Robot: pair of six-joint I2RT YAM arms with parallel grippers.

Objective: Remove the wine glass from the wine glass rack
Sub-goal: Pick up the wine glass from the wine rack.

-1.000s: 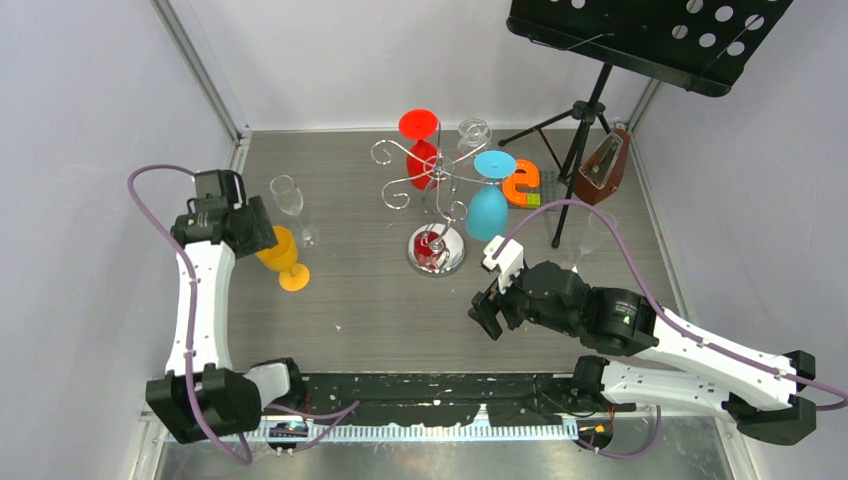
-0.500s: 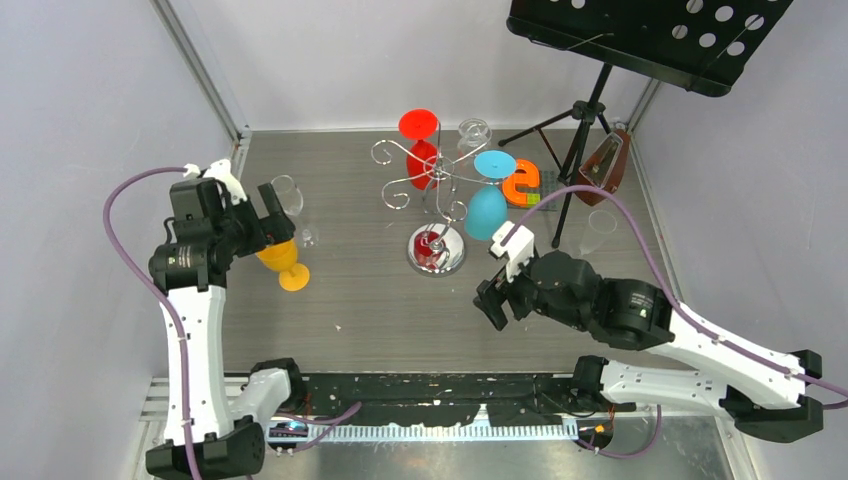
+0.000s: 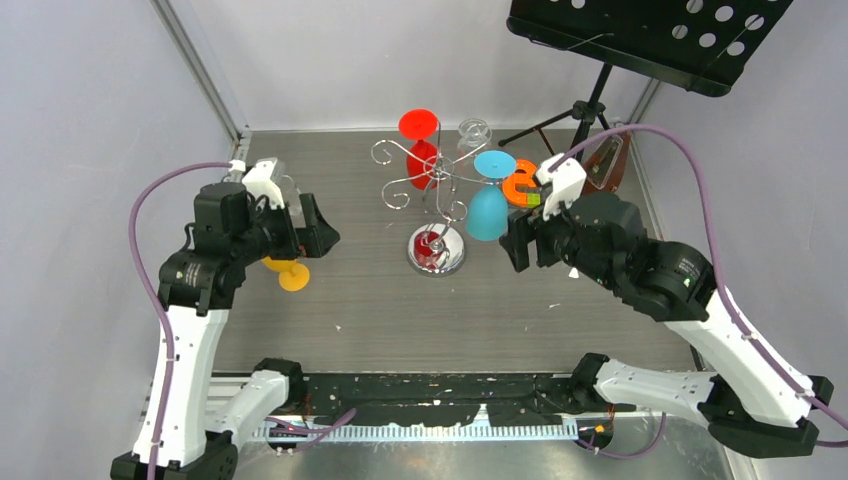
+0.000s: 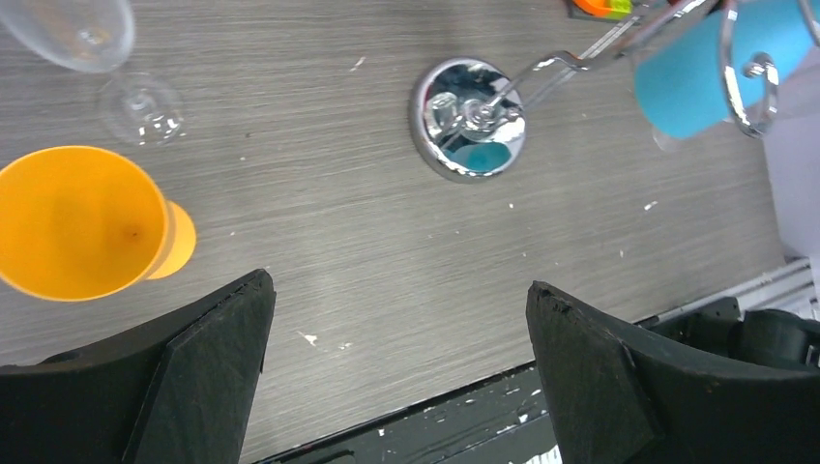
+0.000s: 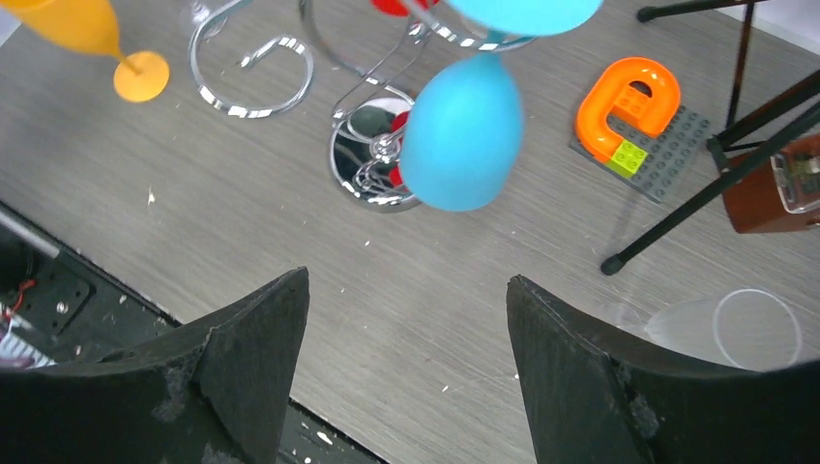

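Note:
The chrome wine glass rack (image 3: 437, 182) stands mid-table on its round mirrored base (image 4: 471, 130). A blue wine glass (image 3: 487, 210) hangs upside down from its right arm, and a red one (image 3: 421, 150) hangs at the back. My right gripper (image 3: 520, 245) is open just right of the blue glass (image 5: 462, 130), apart from it, its fingers empty (image 5: 406, 276). An orange wine glass (image 3: 285, 268) stands upright on the table at the left. Above and right of it, my left gripper (image 3: 315, 232) is open and empty (image 4: 398, 282).
A clear glass (image 4: 87, 39) stands behind the orange glass (image 4: 77, 222). Another clear glass (image 5: 735, 329) is at the right by the black music stand legs (image 5: 716, 184). An orange letter on a grey brick plate (image 5: 629, 101) and a brown metronome (image 3: 600, 170) sit back right.
My left gripper opened off the orange glass, lifted and swung right; the glass stays standing. My right arm rose and moved back toward the blue glass.

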